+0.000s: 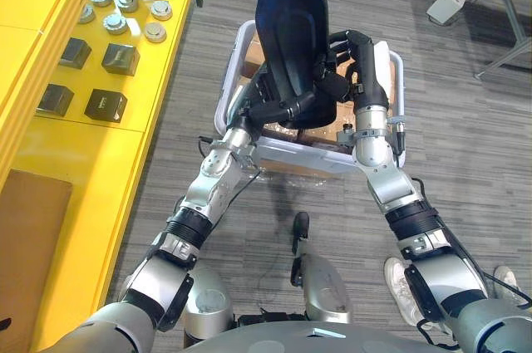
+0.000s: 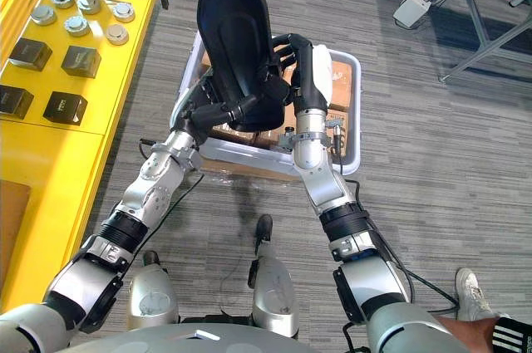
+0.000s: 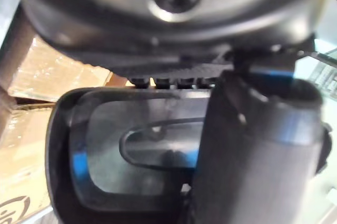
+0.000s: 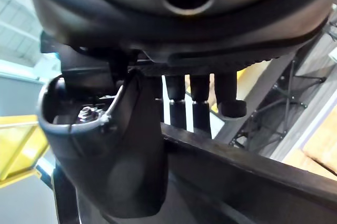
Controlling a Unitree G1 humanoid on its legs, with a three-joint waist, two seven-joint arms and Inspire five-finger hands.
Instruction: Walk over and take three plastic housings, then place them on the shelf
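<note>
A large black plastic housing (image 1: 287, 21) stands upright above a white bin (image 1: 307, 158), held between both hands. My left hand (image 1: 287, 108) is at its lower end, fingers spread open; in the left wrist view the thumb (image 3: 258, 145) lies across the hollow housing (image 3: 105, 155). My right hand (image 1: 357, 58) clasps the housing's right edge. In the right wrist view its fingers (image 4: 202, 103) hook over the dark edge of the housing (image 4: 237, 176).
The bin holds brown cardboard (image 2: 341, 87). A yellow shelf (image 1: 83, 145) runs along the left, bearing black boxes (image 1: 105, 105) and several metal discs (image 1: 116, 23). A person's shoe (image 2: 474, 286) stands at the lower right, and a stand's legs (image 1: 499, 46) at the upper right.
</note>
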